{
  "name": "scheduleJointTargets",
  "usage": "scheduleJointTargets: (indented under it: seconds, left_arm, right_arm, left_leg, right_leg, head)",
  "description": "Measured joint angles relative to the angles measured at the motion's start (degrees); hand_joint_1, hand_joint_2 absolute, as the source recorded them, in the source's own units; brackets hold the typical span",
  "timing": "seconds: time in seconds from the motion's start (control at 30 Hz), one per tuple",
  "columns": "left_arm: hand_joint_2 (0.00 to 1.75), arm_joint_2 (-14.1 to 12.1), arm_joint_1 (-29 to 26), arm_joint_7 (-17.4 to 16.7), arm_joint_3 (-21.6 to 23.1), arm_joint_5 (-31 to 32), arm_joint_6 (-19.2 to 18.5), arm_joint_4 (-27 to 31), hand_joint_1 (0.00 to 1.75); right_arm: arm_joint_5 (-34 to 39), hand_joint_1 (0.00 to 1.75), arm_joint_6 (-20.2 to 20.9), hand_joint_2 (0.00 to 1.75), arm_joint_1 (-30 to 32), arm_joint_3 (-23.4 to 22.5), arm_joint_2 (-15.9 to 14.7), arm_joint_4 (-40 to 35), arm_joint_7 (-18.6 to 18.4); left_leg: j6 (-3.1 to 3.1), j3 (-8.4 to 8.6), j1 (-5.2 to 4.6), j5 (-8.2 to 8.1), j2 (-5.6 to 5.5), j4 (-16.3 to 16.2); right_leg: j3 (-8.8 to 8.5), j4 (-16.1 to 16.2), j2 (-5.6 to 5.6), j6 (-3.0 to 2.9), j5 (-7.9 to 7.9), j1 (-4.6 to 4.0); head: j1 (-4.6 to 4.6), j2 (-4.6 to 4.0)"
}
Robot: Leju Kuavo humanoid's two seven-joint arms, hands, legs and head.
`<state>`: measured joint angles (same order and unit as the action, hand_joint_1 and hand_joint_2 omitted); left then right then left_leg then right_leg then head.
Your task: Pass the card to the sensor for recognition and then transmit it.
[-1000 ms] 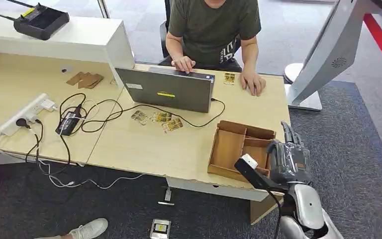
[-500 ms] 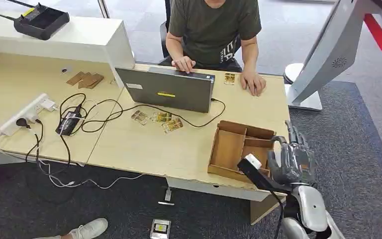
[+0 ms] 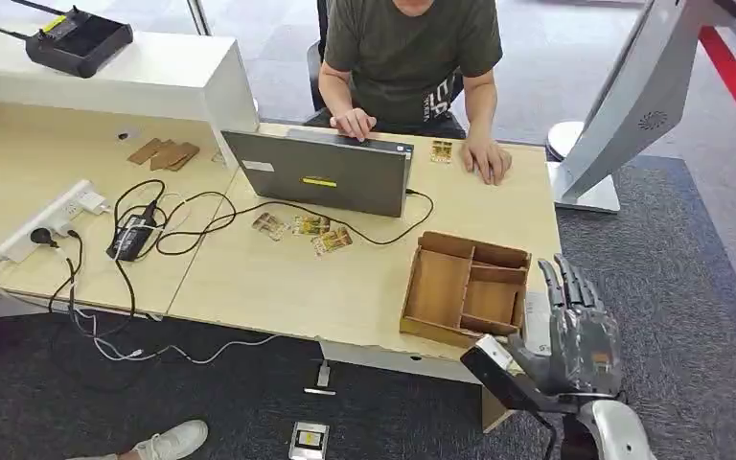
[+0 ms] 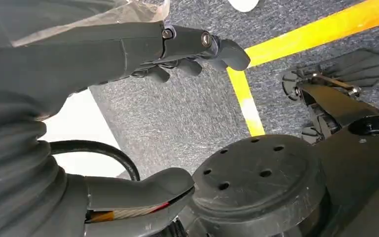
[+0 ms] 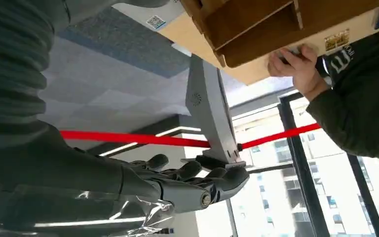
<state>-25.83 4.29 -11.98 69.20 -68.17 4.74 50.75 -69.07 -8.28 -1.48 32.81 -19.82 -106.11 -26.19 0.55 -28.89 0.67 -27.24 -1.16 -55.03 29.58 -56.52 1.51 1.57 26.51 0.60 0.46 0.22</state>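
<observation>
The right hand (image 3: 575, 335) hangs off the desk's (image 3: 364, 287) near right corner, fingers spread, holding nothing. The cards (image 3: 309, 230) lie mid-desk, well away to its left, nearer this hand.

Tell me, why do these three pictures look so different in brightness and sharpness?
Head view: even daylight, soft shadows, sharp on the desk and wooden tray. Right wrist view: turned, looking toward bright windows that wash out behind the right hand; glare on its clear wrap. Left wrist view: dimmer, the left hand close and slightly soft above grey carpet.
</observation>
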Motion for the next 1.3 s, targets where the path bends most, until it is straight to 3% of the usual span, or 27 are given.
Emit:
scheduleJointTargets:
  seconds: [0.13,0.3,0.5,1.07,1.3]
  left_arm:
    - [1.75,0.2,-0.1,0.2,0.0,0.3,0.2,0.0,0.0]
    - [1.75,0.2,-0.1,0.2,0.0,1.0,0.7,0.0,0.0]
    - [1.75,0.3,-0.1,0.0,0.0,1.4,0.6,0.0,0.0]
    - [1.75,0.8,0.0,-1.7,-0.2,0.8,1.3,0.0,0.0]
    - [1.75,0.8,-0.1,-1.9,-0.2,0.5,1.8,0.2,0.0]
  right_arm:
    - [-1.0,0.0,0.2,1.75,1.4,-0.4,0.1,-2.8,0.6]
    - [0.2,0.0,6.1,1.75,3.0,-0.2,0.1,-6.6,0.1]
    - [4.2,0.0,7.0,1.75,2.8,0.6,0.3,-6.6,0.3]
    - [8.5,0.0,3.6,1.75,-4.8,6.7,6.0,13.4,5.3]
    - [6.6,0.0,1.5,1.75,-7.7,8.5,7.5,19.9,4.5]
  left_leg:
    - [0.0,0.01,-0.01,0.0,0.0,0.0]
    - [0.0,0.0,-0.01,0.0,0.0,0.0]
    - [0.0,-0.03,0.0,0.0,0.0,0.0]
    - [0.01,-0.03,0.02,0.01,0.0,0.0]
    - [0.02,-0.02,0.01,0.02,0.0,0.0]
  right_leg:
    - [-0.01,0.0,0.0,0.0,0.0,0.01]
    - [-0.01,0.0,0.0,0.0,0.0,0.01]
    - [-0.02,0.0,0.0,0.0,0.0,0.0]
    - [-0.02,0.0,-0.01,0.0,0.0,-0.01]
    - [-0.02,0.0,-0.01,0.0,0.0,-0.01]
  head:
    - [0.0,0.0]
    - [0.0,0.0]
    - [0.0,0.0]
    - [0.0,0.0]
    - [0.0,0.0]
